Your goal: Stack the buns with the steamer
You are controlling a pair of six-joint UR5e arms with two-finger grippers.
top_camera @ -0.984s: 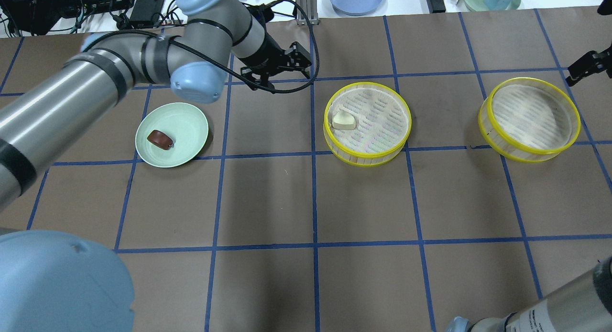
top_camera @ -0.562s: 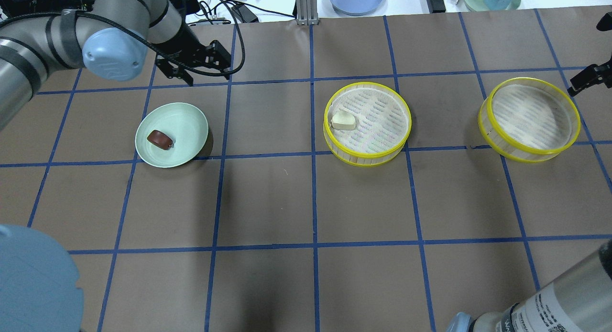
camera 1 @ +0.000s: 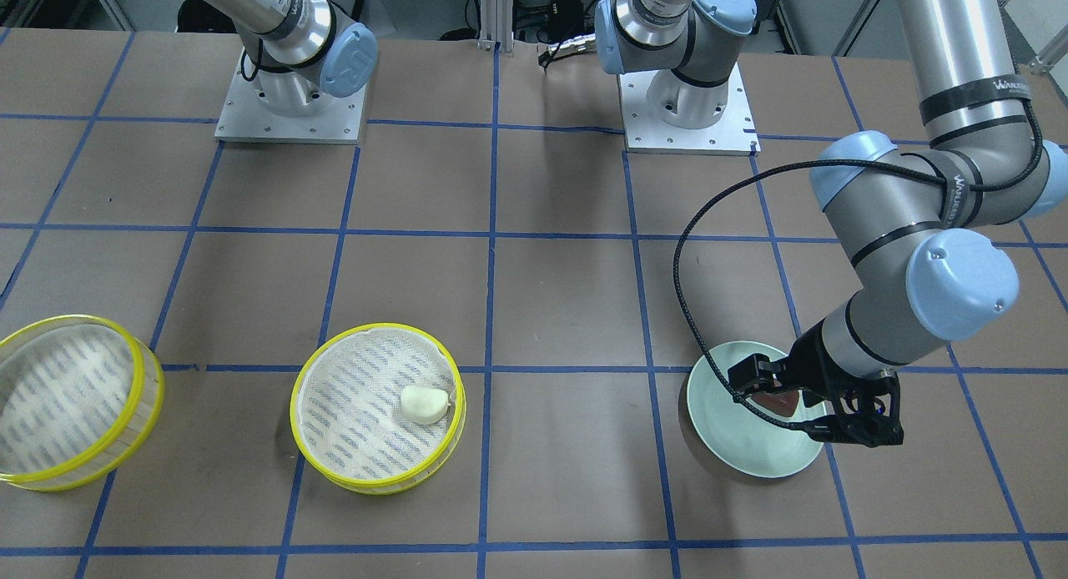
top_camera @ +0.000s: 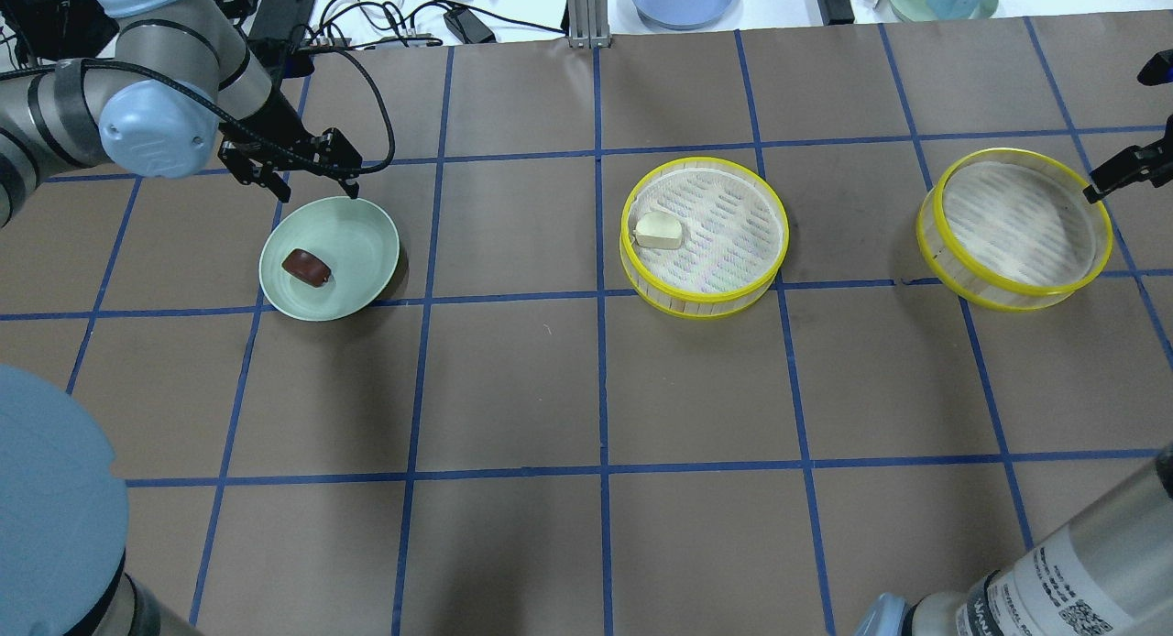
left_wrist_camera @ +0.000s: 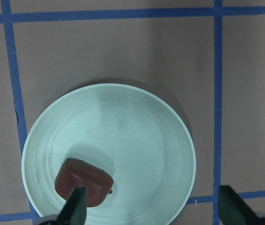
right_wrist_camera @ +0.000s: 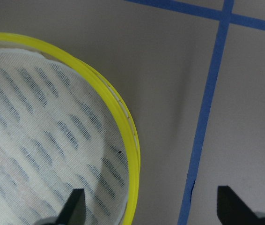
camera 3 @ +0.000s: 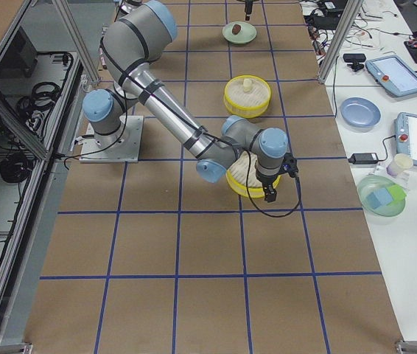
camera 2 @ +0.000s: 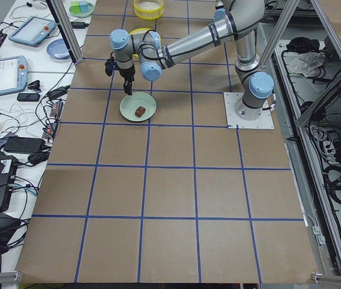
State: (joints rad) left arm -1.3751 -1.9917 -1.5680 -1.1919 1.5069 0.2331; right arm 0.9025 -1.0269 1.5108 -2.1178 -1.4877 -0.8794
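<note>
The dark brown bun (top_camera: 306, 268) is lying on the pale green plate (top_camera: 362, 242), near the plate's left side in the overhead view. The plate is sitting on the left part of the brown table (top_camera: 513, 389), which has blue tape lines making squares. Nothing is touching this bun.

The white bun (top_camera: 659, 231) is resting inside the middle steamer (top_camera: 733, 224), close to its left wall. This steamer is a round tray with a yellow rim and a white mesh floor, and it is sitting near the middle of the table.

A second steamer (top_camera: 1017, 219) of the same kind is sitting farther to the right, well apart from the first one. It is holding no bun.

The left gripper (top_camera: 316, 191) is hanging in the air over the far edge of the green plate. Its two fingers are spread wide and are holding nothing. In the left wrist view, one fingertip (left_wrist_camera: 76, 206) is showing in front of the brown bun's edge, and the other is showing past the plate's rim, over the table.

The right gripper (right_wrist_camera: 153, 208) is hanging over the right side of the empty steamer. Its fingers are spread wide too, and they are gripping nothing. In the right wrist view, one fingertip (right_wrist_camera: 76, 206) is showing over the mesh floor and the other over the bare table, with the yellow rim running between them.
</note>
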